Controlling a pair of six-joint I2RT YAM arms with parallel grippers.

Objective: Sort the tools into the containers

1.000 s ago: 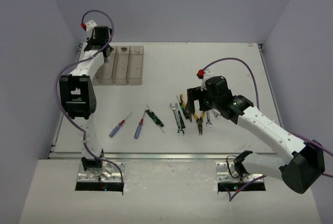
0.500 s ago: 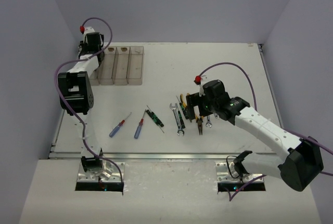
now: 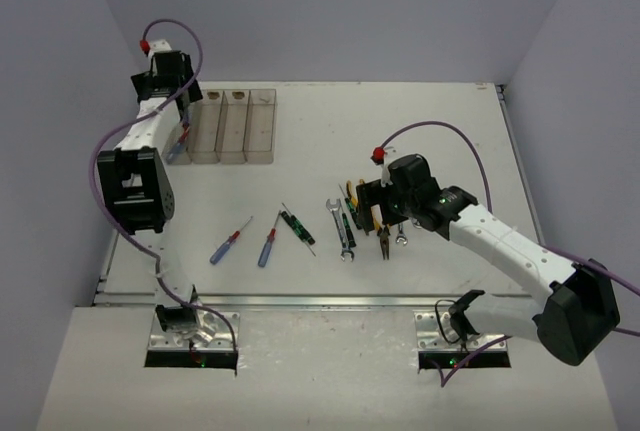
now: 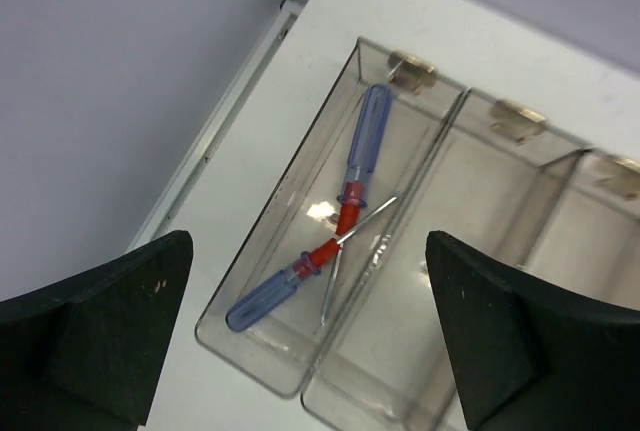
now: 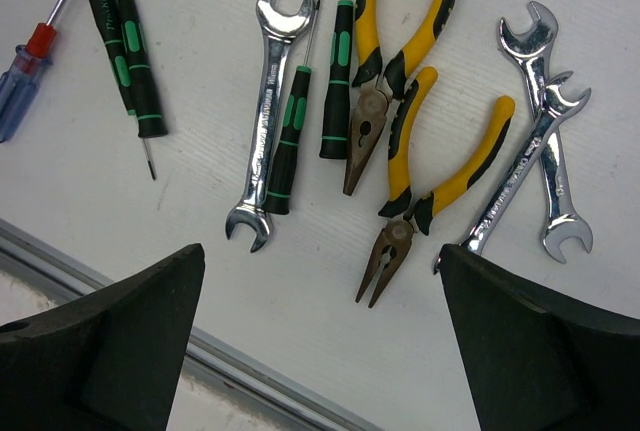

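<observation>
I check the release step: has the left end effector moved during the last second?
Yes. In the top view the left end effector moved left against the row of bins, toward its left end.

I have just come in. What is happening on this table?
Tools are being sorted into bins. The left gripper hangs open above the leftmost bin, where two blue screwdrivers lie crossed. The right gripper hovers open over the pliers, wrenches and green-black screwdrivers on the table, holding nothing. Two more blue screwdrivers wait on the table.
</observation>
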